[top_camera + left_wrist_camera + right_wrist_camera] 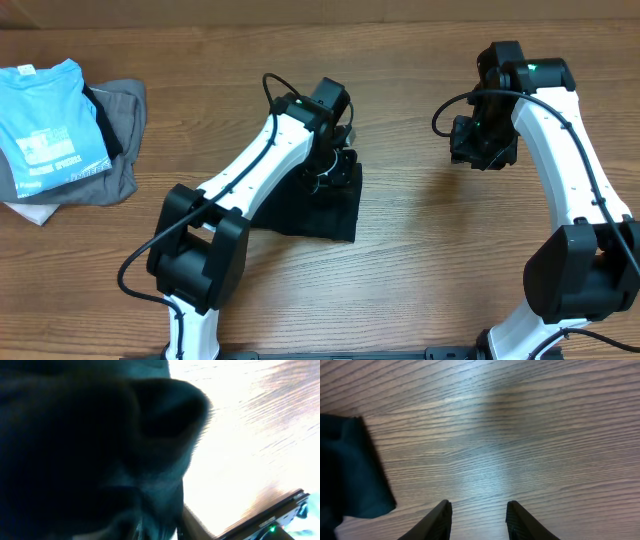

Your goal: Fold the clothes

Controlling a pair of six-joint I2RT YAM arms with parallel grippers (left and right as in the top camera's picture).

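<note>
The clothes lie as a compact black bundle in the middle of the wooden table. My left gripper is over the bundle's far edge. Dark fabric fills more than half of the left wrist view, and the jaws are lost in it. My right gripper hovers over bare wood to the right of the bundle. Its fingers are open with nothing between them. One corner of the clothes shows at the left of the right wrist view.
A light blue t-shirt with white print lies on a grey garment at the far left, over something white. A black bar with a green light crosses the left wrist view's lower right corner.
</note>
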